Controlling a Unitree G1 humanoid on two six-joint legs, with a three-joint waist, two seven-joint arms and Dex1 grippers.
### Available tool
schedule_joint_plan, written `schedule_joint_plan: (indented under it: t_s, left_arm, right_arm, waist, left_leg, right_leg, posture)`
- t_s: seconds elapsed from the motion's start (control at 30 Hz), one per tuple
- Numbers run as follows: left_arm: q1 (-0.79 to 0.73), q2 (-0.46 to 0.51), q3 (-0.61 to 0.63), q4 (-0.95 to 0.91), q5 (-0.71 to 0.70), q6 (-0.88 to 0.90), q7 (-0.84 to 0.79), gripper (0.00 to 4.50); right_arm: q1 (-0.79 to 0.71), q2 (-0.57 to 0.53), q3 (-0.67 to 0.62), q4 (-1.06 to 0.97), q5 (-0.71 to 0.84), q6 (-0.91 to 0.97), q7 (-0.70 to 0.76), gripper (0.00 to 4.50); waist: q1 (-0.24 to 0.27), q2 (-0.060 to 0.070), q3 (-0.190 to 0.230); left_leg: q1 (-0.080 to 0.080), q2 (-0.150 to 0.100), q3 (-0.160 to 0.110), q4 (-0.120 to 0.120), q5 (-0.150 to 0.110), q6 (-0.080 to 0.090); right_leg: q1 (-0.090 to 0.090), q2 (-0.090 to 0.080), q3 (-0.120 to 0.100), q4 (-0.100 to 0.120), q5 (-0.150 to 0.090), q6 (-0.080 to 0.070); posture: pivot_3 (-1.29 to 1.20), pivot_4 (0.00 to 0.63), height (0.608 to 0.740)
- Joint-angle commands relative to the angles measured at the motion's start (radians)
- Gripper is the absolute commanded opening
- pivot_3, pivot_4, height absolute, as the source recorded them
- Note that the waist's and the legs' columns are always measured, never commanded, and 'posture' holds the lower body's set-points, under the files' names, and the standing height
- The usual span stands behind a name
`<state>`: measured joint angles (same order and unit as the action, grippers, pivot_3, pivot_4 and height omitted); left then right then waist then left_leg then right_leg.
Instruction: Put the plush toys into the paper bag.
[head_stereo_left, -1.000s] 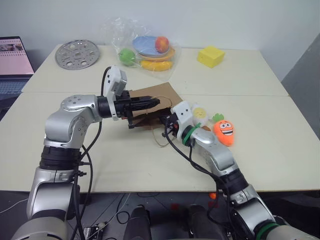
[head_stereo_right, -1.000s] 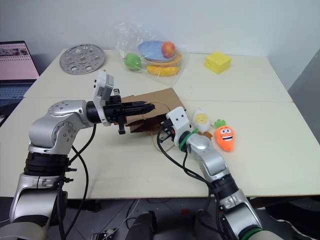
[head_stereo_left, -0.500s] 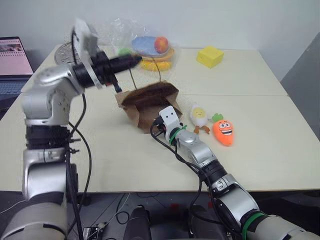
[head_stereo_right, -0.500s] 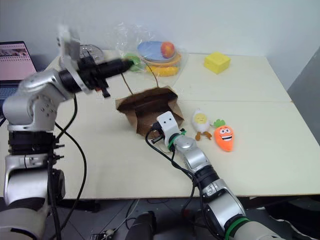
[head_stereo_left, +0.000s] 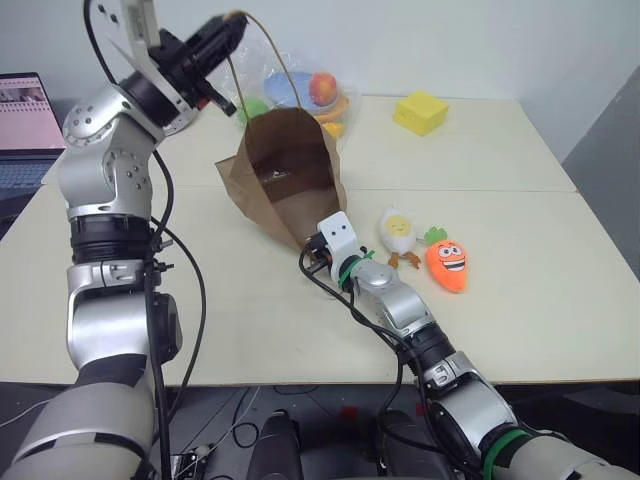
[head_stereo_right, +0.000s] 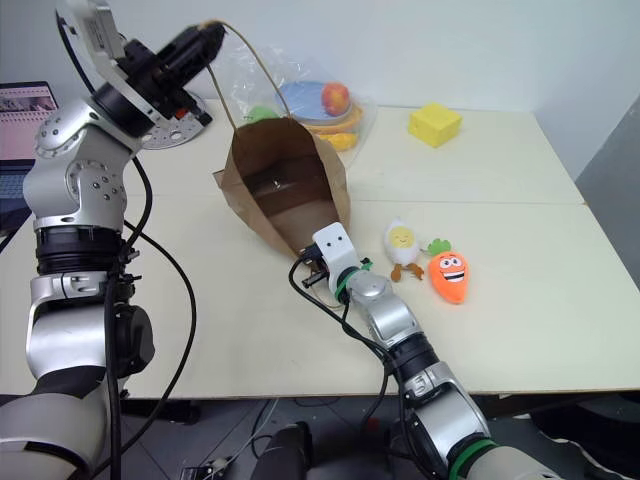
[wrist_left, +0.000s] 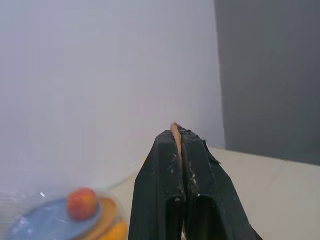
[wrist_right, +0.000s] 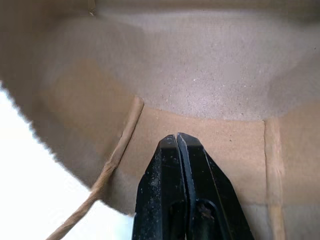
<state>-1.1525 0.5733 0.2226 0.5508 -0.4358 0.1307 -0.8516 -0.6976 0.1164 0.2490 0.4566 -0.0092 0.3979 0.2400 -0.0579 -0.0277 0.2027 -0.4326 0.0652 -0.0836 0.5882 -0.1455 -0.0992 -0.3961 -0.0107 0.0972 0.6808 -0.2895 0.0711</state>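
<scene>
We see the paper bag (head_stereo_left: 285, 175) as matt brown kraft paper, creased, with a thin twisted cord handle (head_stereo_left: 262, 55); its inner wall looks grainy in the right wrist view. The carrot (head_stereo_left: 447, 263) and egg figure (head_stereo_left: 398, 232) are soft, fuzzy plush. The tabletop (head_stereo_left: 520, 290) is smooth, matt cream. The fruit bag (head_stereo_left: 300, 85) is glossy, crinkled clear plastic. The left hand (wrist_left: 179, 137) has scuffed matt black fingers.
</scene>
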Motion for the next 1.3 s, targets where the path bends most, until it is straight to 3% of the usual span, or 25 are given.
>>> schedule_joint_plan:
  t_s: [0.03, 0.2, 0.4, 0.57, 0.67, 0.73, 0.87, 0.93, 1.03, 1.13, 1.3]
  left_arm:
    - [-0.071, 0.013, 0.037, 0.028, 0.016, -0.087, 0.034, 0.00]
    - [-0.009, 0.006, -0.009, 0.017, 0.029, -0.039, -0.018, 0.00]
    - [0.134, -0.015, -0.073, -0.127, 0.030, 0.025, -0.079, 0.00]
    - [0.158, -0.017, -0.081, -0.171, 0.028, 0.040, -0.085, 0.00]
    - [0.162, -0.016, -0.088, -0.182, 0.031, 0.048, -0.094, 0.00]
    - [0.162, -0.015, -0.088, -0.188, 0.028, 0.055, -0.098, 0.00]
    - [0.169, -0.007, -0.093, -0.201, 0.029, 0.069, -0.112, 0.00]
    - [0.164, -0.003, -0.093, -0.201, 0.028, 0.076, -0.114, 0.00]
    - [0.163, 0.003, -0.091, -0.202, 0.027, 0.083, -0.123, 0.00]
    - [0.157, 0.009, -0.093, -0.203, 0.025, 0.094, -0.136, 0.00]
    - [0.147, 0.010, -0.092, -0.210, 0.022, 0.110, -0.148, 0.00]
  right_arm:
    - [0.027, -0.005, -0.015, 0.012, -0.002, 0.052, -0.005, 0.03]
    - [0.022, 0.005, -0.024, -0.007, 0.003, 0.061, -0.002, 0.03]
    - [0.012, 0.012, -0.026, -0.075, 0.022, 0.057, 0.035, 0.03]
    - [0.018, -0.001, -0.021, -0.184, 0.038, 0.069, 0.079, 0.03]
    - [0.035, -0.028, -0.028, -0.345, 0.083, 0.144, 0.131, 0.57]
    - [0.043, -0.042, -0.037, -0.426, 0.097, 0.180, 0.134, 1.27]
    - [0.135, -0.131, -0.093, -0.780, 0.191, 0.334, 0.166, 2.68]
    - [0.191, -0.212, -0.139, -0.921, 0.205, 0.372, 0.173, 3.38]
    - [0.226, -0.265, -0.187, -1.012, 0.225, 0.418, 0.148, 4.45]
    - [0.261, -0.292, -0.240, -1.009, 0.167, 0.482, 0.049, 4.45]
    - [0.301, -0.316, -0.175, -0.866, 0.103, 0.446, 0.005, 4.45]
  waist:
    - [-0.001, 0.000, 0.000]
    - [-0.001, 0.000, 0.000]
    - [-0.001, 0.000, 0.000]
    - [-0.001, 0.000, 0.000]
    - [-0.001, 0.000, 0.000]
    - [-0.001, 0.000, 0.000]
    - [0.003, 0.000, 0.000]
    - [0.006, 0.000, 0.000]
    - [0.003, 0.000, 0.000]
    - [-0.002, 0.000, 0.000]
    - [-0.001, 0.000, 0.000]
  left_leg:
    - [0.000, 0.000, 0.000, 0.000, 0.000, 0.000]
    - [0.000, 0.000, 0.000, 0.000, 0.000, 0.000]
    - [0.000, 0.000, 0.000, 0.000, 0.000, 0.000]
    - [-0.001, 0.000, 0.000, 0.000, 0.000, 0.000]
    - [-0.001, 0.000, 0.000, 0.000, 0.000, 0.000]
    - [-0.001, 0.000, 0.000, 0.000, 0.000, 0.000]
    - [-0.002, 0.000, 0.000, 0.000, 0.000, 0.000]
    - [-0.002, 0.000, 0.000, 0.000, 0.000, 0.000]
    - [-0.002, 0.000, 0.000, 0.000, 0.000, 0.000]
    - [-0.001, 0.000, 0.000, 0.000, 0.000, 0.000]
    - [-0.002, 0.000, 0.001, 0.000, 0.000, 0.000]
  right_leg:
    - [0.000, 0.000, 0.000, 0.000, 0.000, 0.000]
    - [0.000, 0.000, 0.000, 0.000, 0.000, 0.000]
    - [0.000, 0.000, 0.000, 0.001, 0.000, 0.000]
    - [-0.001, 0.000, 0.000, 0.000, 0.001, 0.000]
    - [-0.001, 0.000, 0.000, 0.000, 0.001, 0.000]
    - [-0.001, 0.000, 0.000, 0.000, 0.001, 0.000]
    - [-0.001, 0.000, 0.000, 0.000, 0.000, 0.000]
    - [-0.002, 0.000, 0.000, 0.000, 0.000, 0.000]
    - [-0.002, 0.000, 0.000, -0.001, 0.000, 0.001]
    - [-0.002, 0.000, 0.000, 0.000, -0.002, 0.004]
    - [-0.002, 0.000, 0.001, 0.000, -0.002, 0.004]
  posture:
    - [0.00, 0.150, 0.740]
    - [0.00, 0.150, 0.740]
    - [0.00, 0.150, 0.740]
    - [0.00, 0.150, 0.740]
    - [0.00, 0.150, 0.740]
    - [0.00, 0.150, 0.740]
    - [0.00, 0.150, 0.740]
    - [0.00, 0.150, 0.740]
    - [0.00, 0.150, 0.740]
    - [0.00, 0.150, 0.740]
    - [0.00, 0.150, 0.740]
